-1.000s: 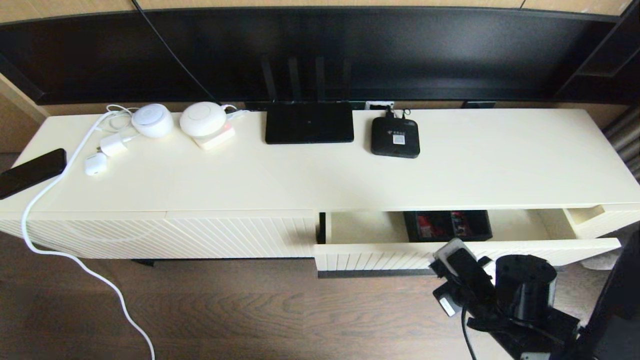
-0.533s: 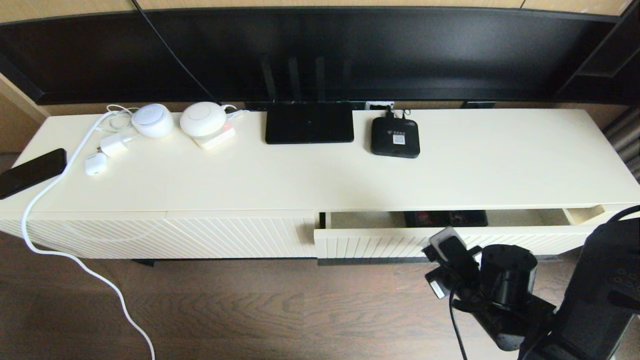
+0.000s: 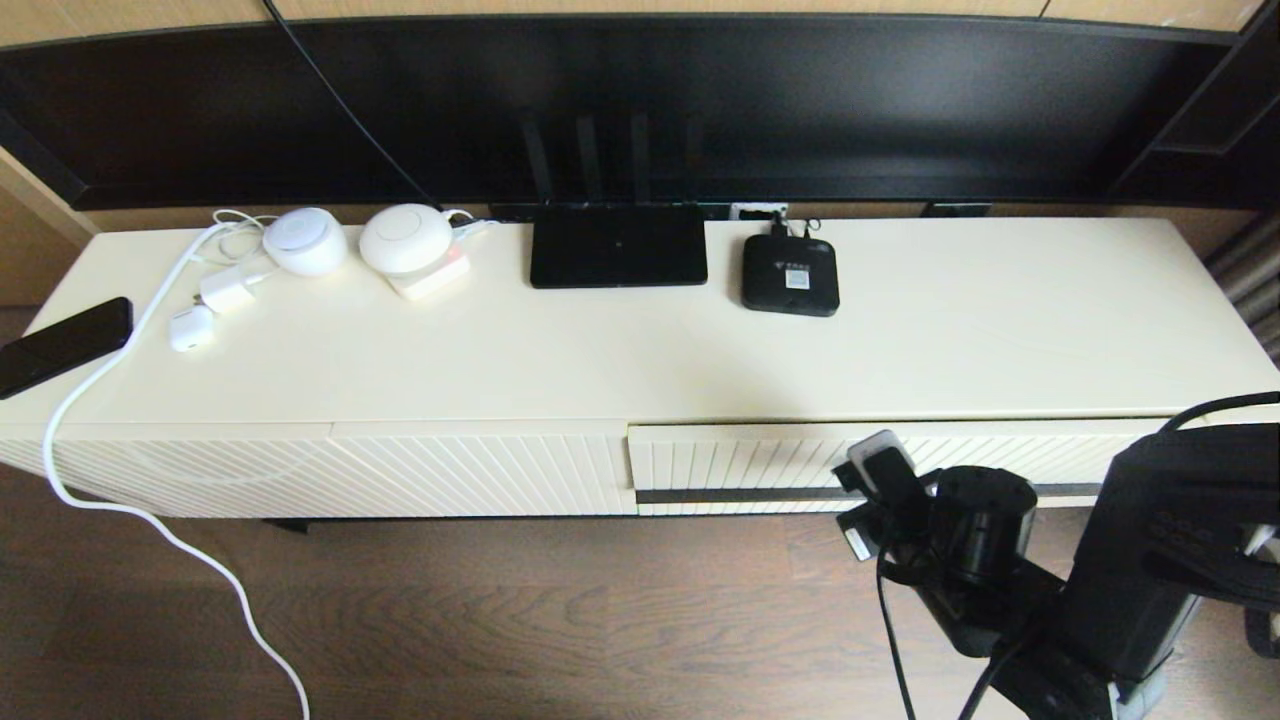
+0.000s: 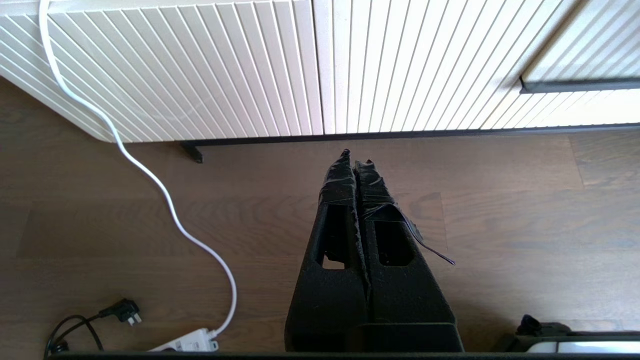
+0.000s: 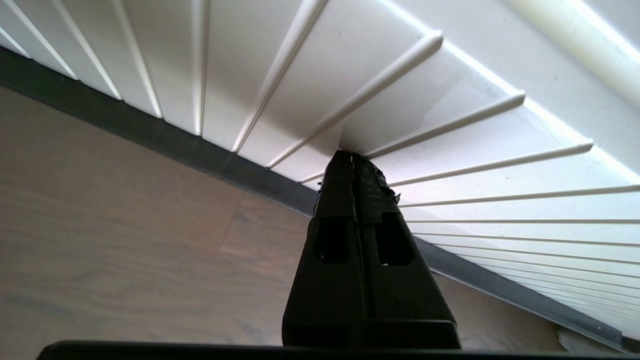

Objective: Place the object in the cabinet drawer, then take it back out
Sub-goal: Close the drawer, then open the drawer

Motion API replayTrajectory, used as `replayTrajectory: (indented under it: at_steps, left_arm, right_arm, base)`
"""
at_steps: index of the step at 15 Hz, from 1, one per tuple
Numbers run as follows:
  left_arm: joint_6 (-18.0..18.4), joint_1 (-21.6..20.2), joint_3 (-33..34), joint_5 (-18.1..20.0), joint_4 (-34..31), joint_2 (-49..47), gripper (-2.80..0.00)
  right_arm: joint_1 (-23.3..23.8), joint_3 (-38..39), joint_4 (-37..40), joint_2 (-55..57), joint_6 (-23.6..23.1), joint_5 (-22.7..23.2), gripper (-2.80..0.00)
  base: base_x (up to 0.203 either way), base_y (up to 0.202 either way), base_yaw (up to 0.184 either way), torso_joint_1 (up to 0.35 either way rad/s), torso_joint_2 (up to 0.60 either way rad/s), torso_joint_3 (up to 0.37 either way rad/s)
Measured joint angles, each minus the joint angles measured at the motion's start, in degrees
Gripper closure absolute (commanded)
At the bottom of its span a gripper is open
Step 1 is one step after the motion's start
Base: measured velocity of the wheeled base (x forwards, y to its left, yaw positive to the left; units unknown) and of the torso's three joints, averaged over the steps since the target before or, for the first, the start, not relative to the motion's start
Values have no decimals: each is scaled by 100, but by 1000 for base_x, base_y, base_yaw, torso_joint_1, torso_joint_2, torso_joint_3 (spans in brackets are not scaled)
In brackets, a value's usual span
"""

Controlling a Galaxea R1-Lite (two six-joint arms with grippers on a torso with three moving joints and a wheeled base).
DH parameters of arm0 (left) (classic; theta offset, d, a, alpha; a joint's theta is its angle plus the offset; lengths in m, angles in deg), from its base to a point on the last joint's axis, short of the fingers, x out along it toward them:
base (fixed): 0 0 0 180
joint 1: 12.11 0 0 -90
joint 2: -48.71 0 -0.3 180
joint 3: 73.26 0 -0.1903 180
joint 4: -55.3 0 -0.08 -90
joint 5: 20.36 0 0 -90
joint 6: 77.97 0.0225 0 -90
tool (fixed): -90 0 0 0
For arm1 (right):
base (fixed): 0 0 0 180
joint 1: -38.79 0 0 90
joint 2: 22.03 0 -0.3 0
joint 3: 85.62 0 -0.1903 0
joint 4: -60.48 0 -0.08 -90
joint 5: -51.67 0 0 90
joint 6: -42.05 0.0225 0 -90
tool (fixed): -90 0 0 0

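You have the long cream cabinet (image 3: pixel 640 350) across the head view, its top carrying a flat black router (image 3: pixel 618 246), a small black set-top box (image 3: pixel 790 274), two white round devices (image 3: pixel 305 240), a phone (image 3: pixel 62 343) at the far left and a white cable (image 3: pixel 130 500) trailing to the wooden floor (image 3: pixel 450 620). The drawer (image 3: pixel 740 465) on the cabinet's right half still stands slightly out from the panel beside it, its dark bar handle (image 3: pixel 740 495) running along the ribbed front. The box lies inside the drawer. Your right gripper (image 5: pixel 352 156) has its jaws pressed together, holding nothing, tips touching the drawer's ribbed front just above the handle. Your left gripper (image 4: pixel 356 159) hangs low over the floor in front of the cabinet, jaws likewise closed and empty, near the cable.
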Motion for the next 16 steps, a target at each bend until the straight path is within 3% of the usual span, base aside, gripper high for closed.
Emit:
replayTrajectory:
  at_steps: [6, 13, 16]
  left_arm:
    - [-2, 0, 2, 0, 2, 0, 0]
    - [-2, 0, 2, 0, 0, 0, 0]
    - [-2, 0, 2, -2, 2, 0, 0]
  right_arm:
    - [98, -274, 0, 150, 13, 6, 0]
    - [42, 1272, 33, -895, -30, -20, 0]
    - [42, 1662, 448, -1562, -48, -50, 0]
  base:
    - [0, 0, 0, 0, 0, 0]
    - [0, 0, 0, 0, 0, 0]
    - [0, 0, 0, 0, 0, 0]
